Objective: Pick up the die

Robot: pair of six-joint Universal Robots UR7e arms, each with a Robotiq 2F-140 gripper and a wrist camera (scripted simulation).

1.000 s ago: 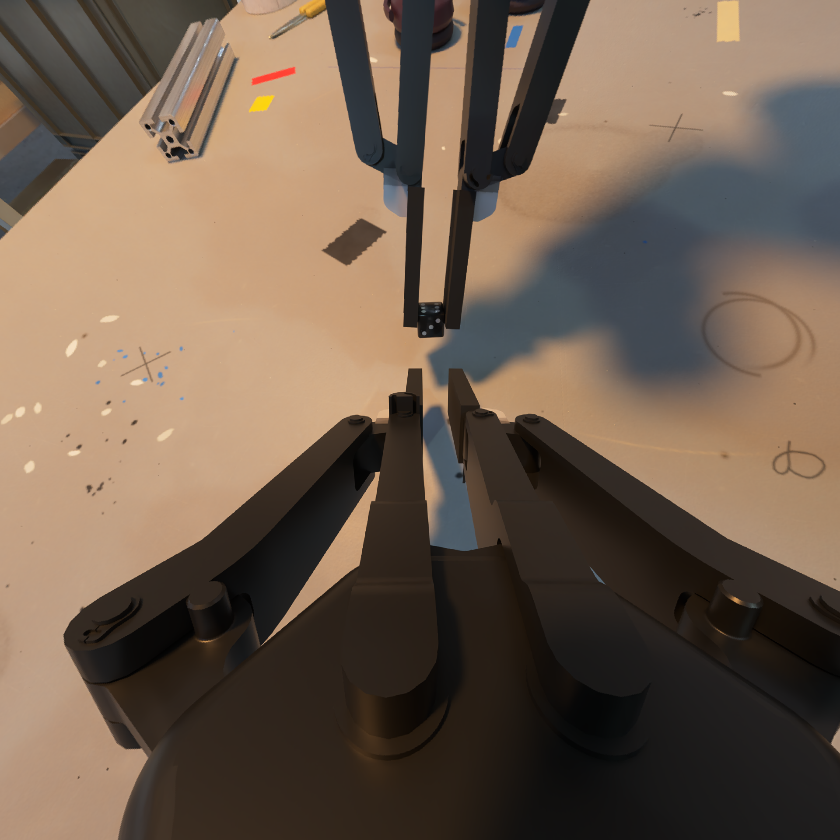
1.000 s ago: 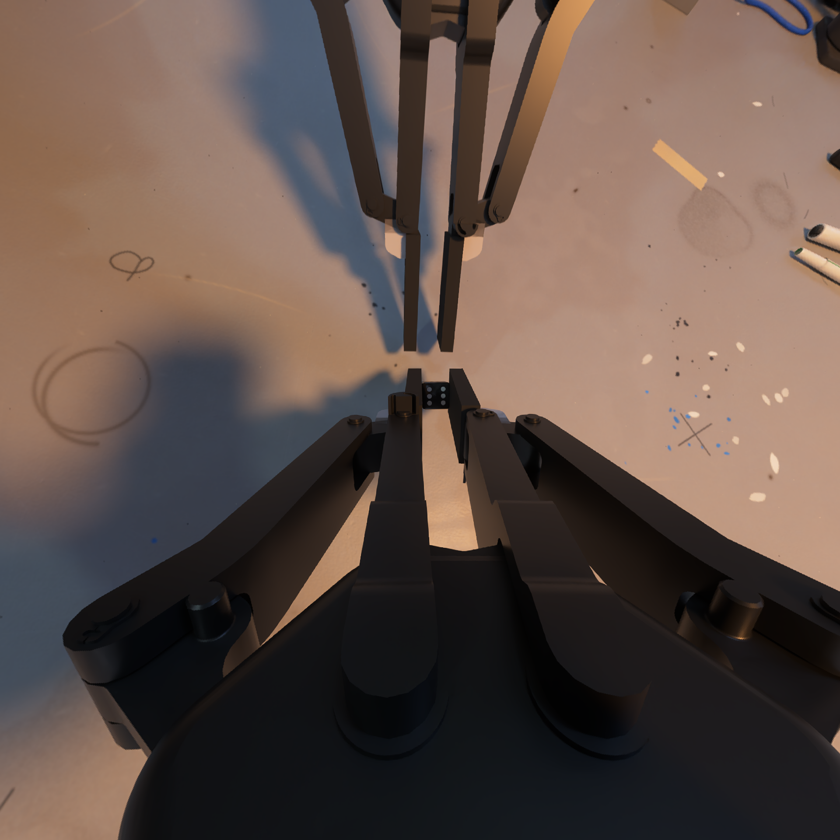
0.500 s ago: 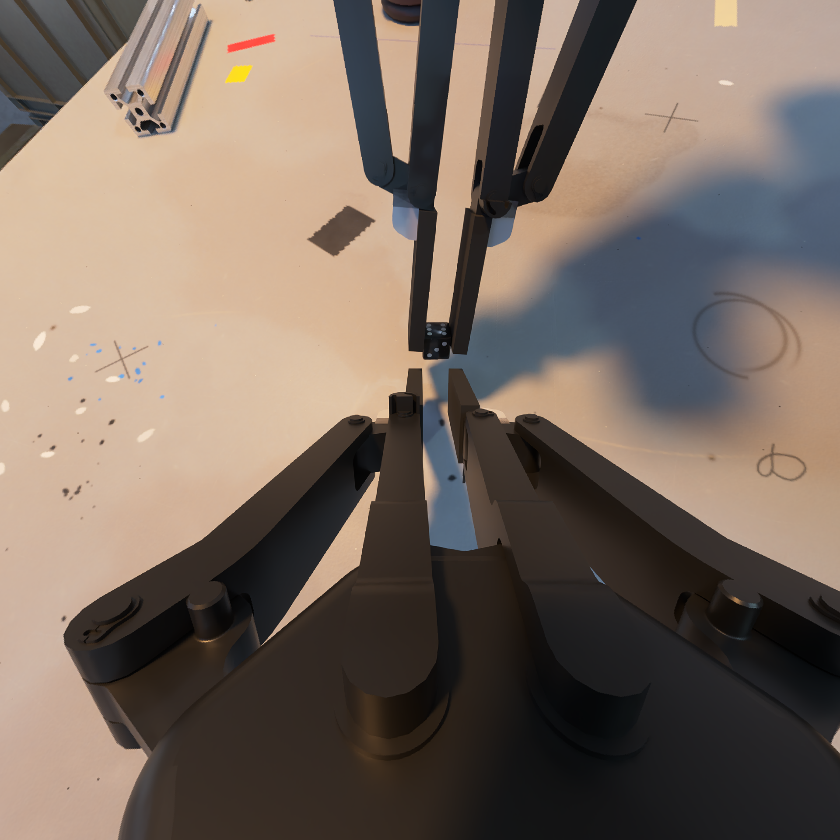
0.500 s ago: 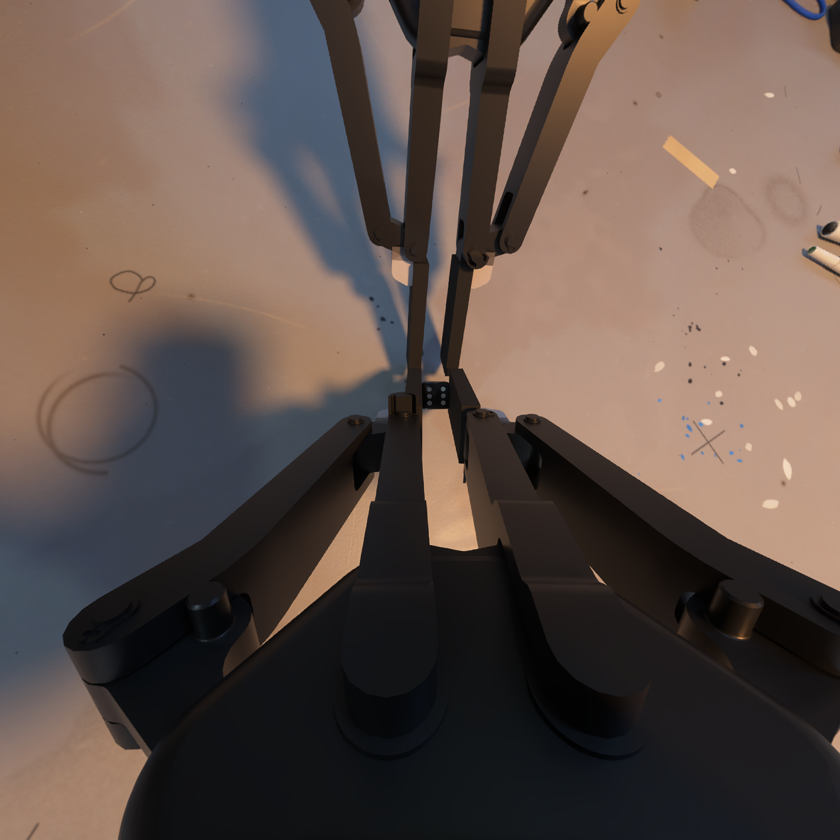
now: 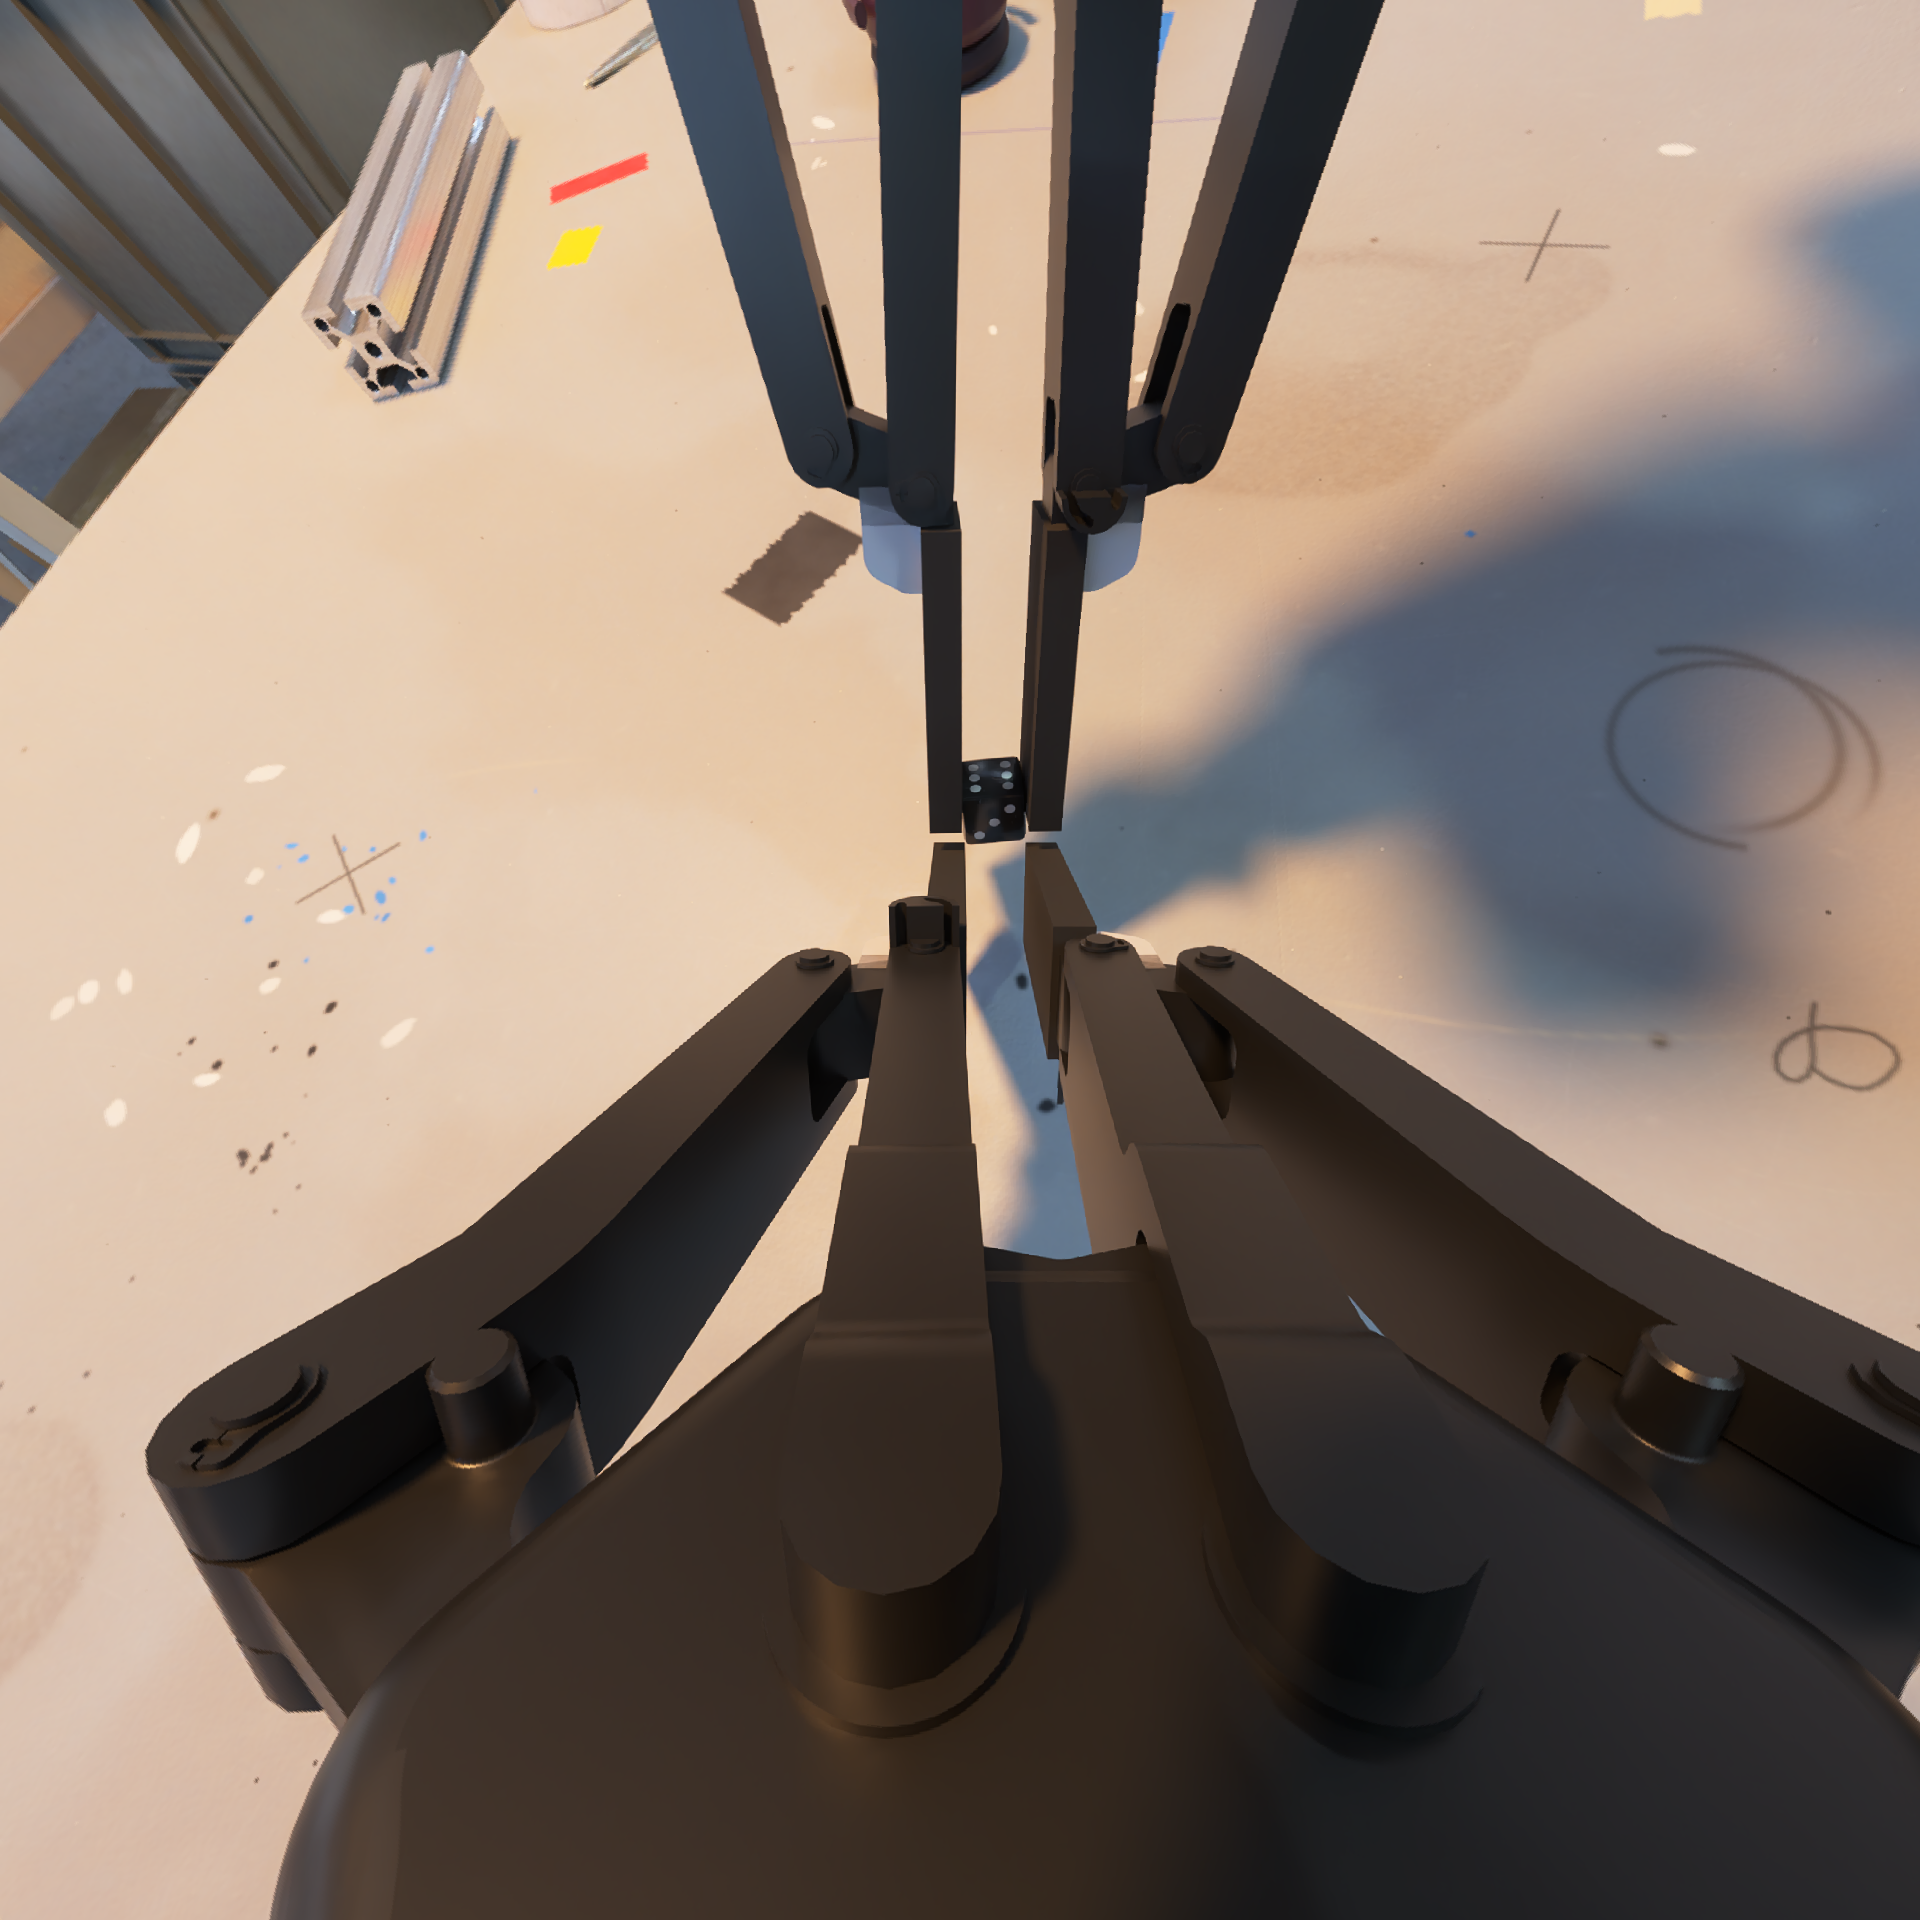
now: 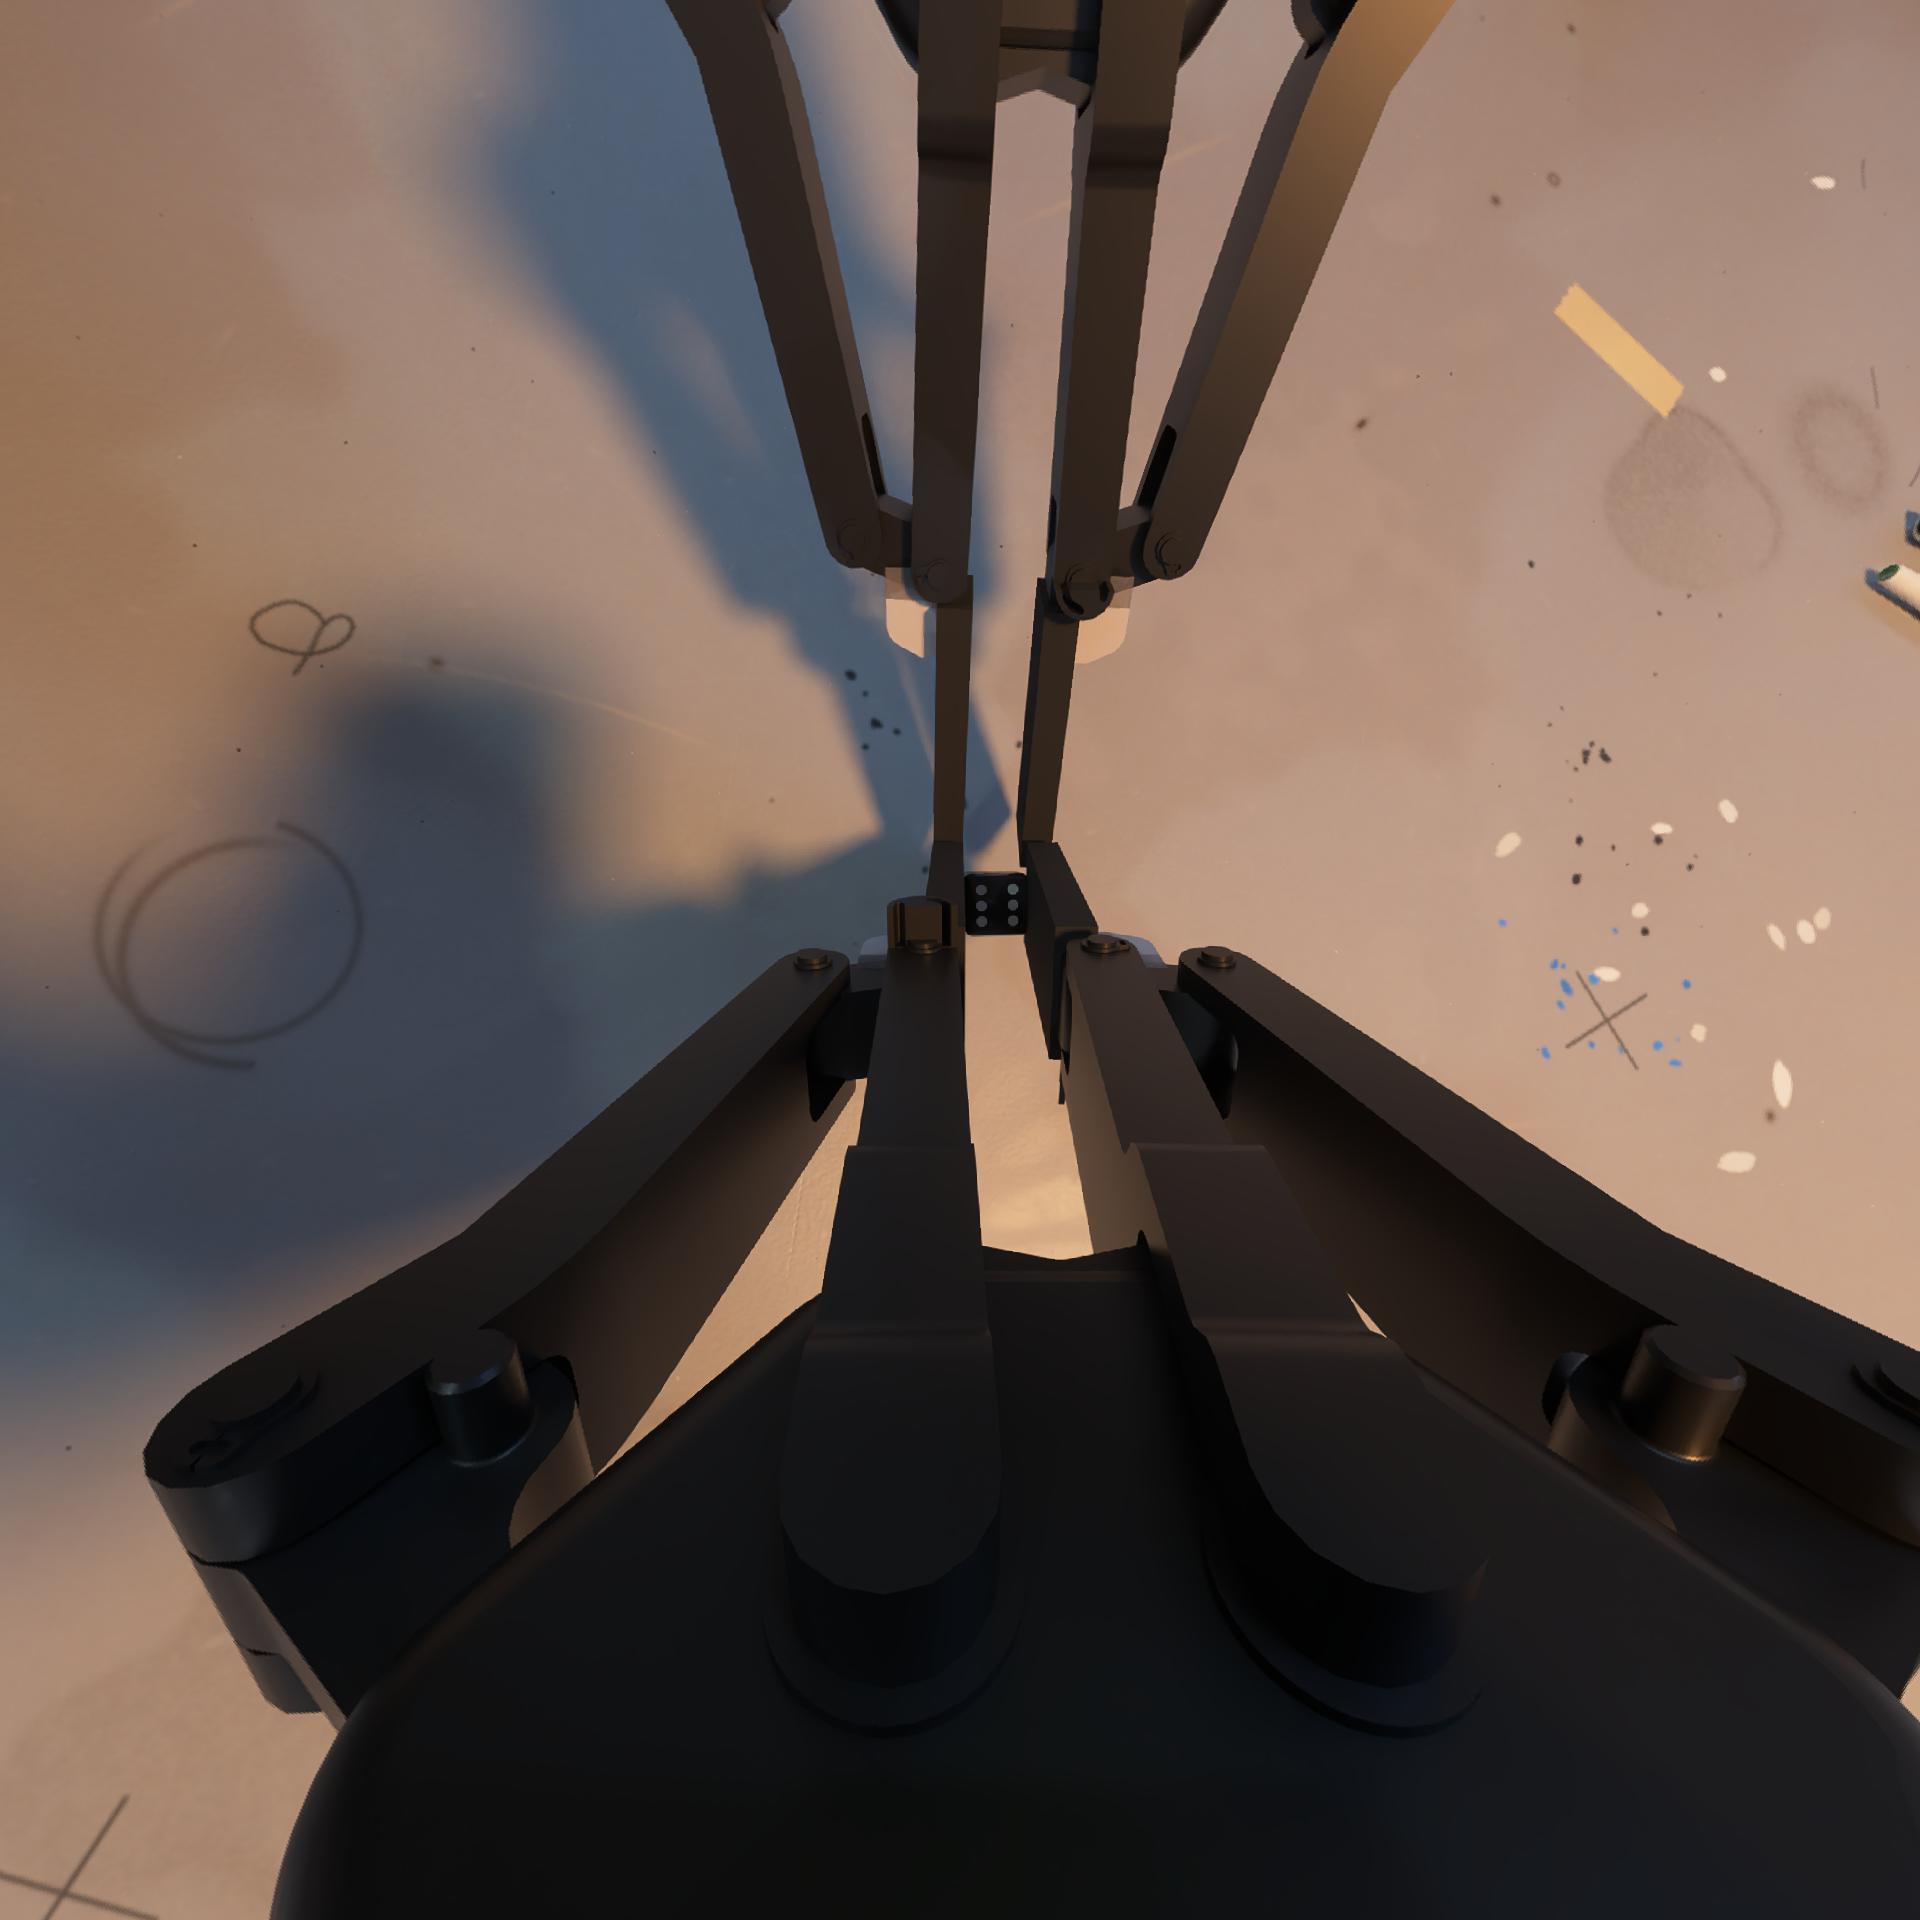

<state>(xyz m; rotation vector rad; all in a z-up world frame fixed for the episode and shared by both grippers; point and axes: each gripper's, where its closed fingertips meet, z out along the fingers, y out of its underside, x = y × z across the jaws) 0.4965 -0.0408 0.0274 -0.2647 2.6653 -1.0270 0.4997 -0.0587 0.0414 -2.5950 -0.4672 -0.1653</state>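
Observation:
The die point(image 6: 994, 902) is small and black with white pips. My right gripper point(image 6: 992, 862) is shut on it, with the die pinched between its two fingertips. The left wrist view shows the die point(image 5: 992, 798) at the tips of the right gripper point(image 5: 994, 821), which comes in from the top. My left gripper point(image 5: 994, 857) faces it tip to tip, just short of the die. Its fingers stand a narrow gap apart with nothing between them. The left gripper also shows in the right wrist view point(image 6: 992, 826).
The tan table point(image 5: 520, 727) has an aluminium profile point(image 5: 410, 229) near its far left edge, red tape point(image 5: 597, 177), yellow tape point(image 5: 575, 247) and a dark patch point(image 5: 795, 569). A pen circle point(image 5: 1745, 743) is at right. A white marker point(image 6: 1901, 592) and tan tape point(image 6: 1616, 348) lie at right.
The two grippers have drawn closer and their fingertips now nearly meet. The die stays pinched in the right gripper. The left fingers keep the same narrow gap.

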